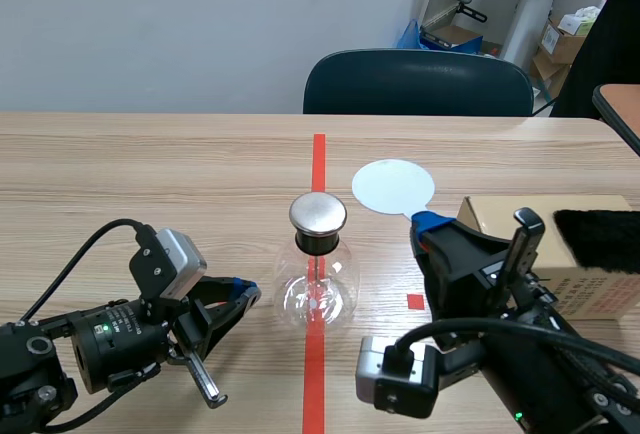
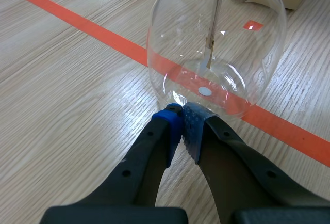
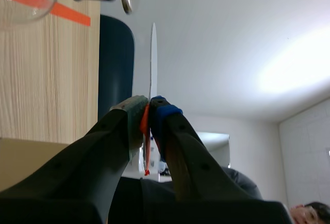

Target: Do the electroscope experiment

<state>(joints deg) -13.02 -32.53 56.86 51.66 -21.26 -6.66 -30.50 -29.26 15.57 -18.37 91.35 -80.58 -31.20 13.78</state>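
Glass forms the body of the electroscope [image 1: 316,292], which in the scene view stands upright on the red tape line [image 1: 318,159] at mid-worktop [image 1: 140,174], its metal cap [image 1: 318,212] uppermost. The right end effector [image 1: 430,222] holds a white disc [image 1: 393,186] by its stem. The disc sits near the cap, on the side of the cardboard box [image 1: 490,212], and apart from the cap. Black fur [image 1: 598,241] lies on that box. Judgement: the disc is in hand, but its presentation to the cap is not yet made, and whether it carries charge cannot be told. Room is open across the worktop on the left arm's side. On the right the box edge stands close beside the arm, and a chair [image 1: 418,82] stands at the far edge. Left wrist view: the left end effector [image 2: 181,123] is closed with pads meeting and grips nothing. Its tips are just at the foot of the electroscope, and contact cannot be confirmed. The rod [image 2: 215,22] hangs straight inside, and leaf spread cannot be made out. Any forward push risks shifting the electroscope. Right wrist view: the fingers are clamped on the disc's stem, and the disc shows edge-on with a clear gap between it and the cap.
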